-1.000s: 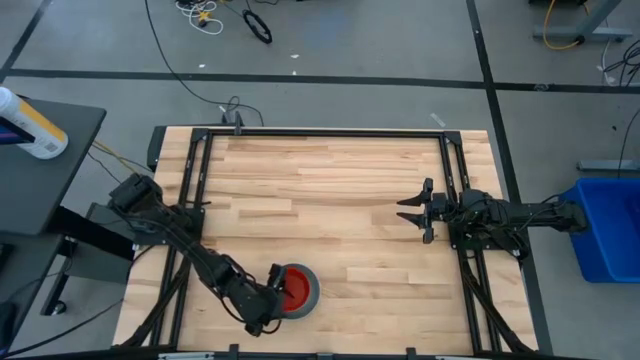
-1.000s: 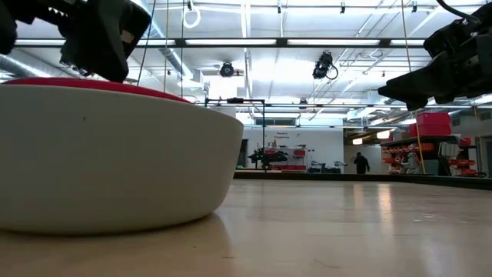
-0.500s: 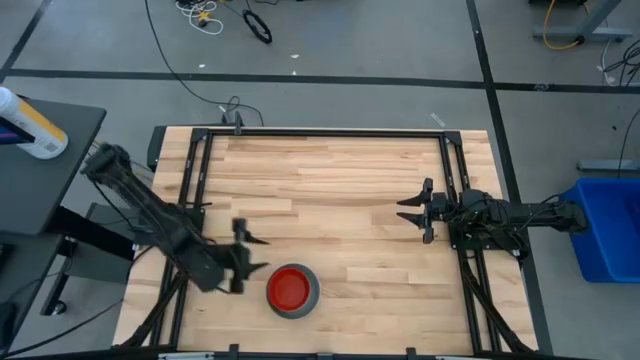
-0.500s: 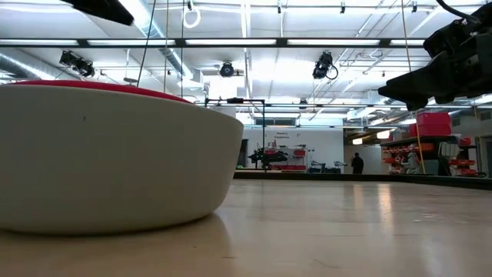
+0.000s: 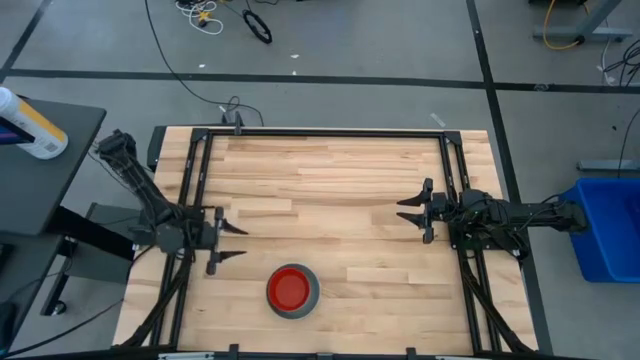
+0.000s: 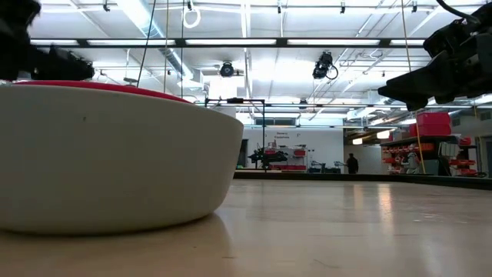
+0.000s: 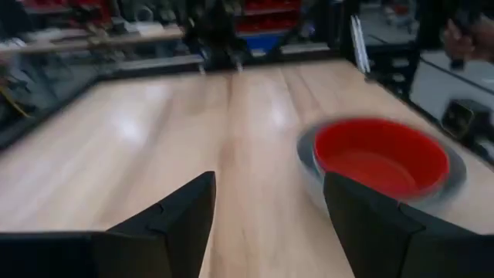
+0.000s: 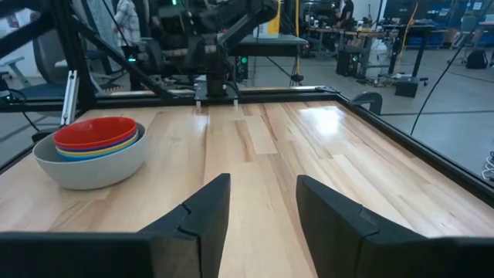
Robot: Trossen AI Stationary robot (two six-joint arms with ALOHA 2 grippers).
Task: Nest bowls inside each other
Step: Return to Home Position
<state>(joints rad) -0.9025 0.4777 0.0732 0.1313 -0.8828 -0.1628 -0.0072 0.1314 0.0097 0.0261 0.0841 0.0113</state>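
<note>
Your wooden table (image 5: 330, 180) carries one stack. The left hand (image 5: 243, 242) hovers, fingers apart, near the bowls. The right hand (image 5: 401, 210) (also spread) waits well apart. The pale grey bowl (image 5: 312, 293) sits near the high view's bottom edge. Nested inside it is a yellow bowl (image 8: 104, 147), with the red bowl (image 5: 290, 288) topmost.

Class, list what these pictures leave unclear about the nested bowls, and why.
Low view: the left edge cuts off the grey bowl and the left pincer; only the red bowl's rim shows above.
High view: the red bowl covers whatever lies between it and the grey bowl.
Left wrist view: blur hides the rims between them.
</note>
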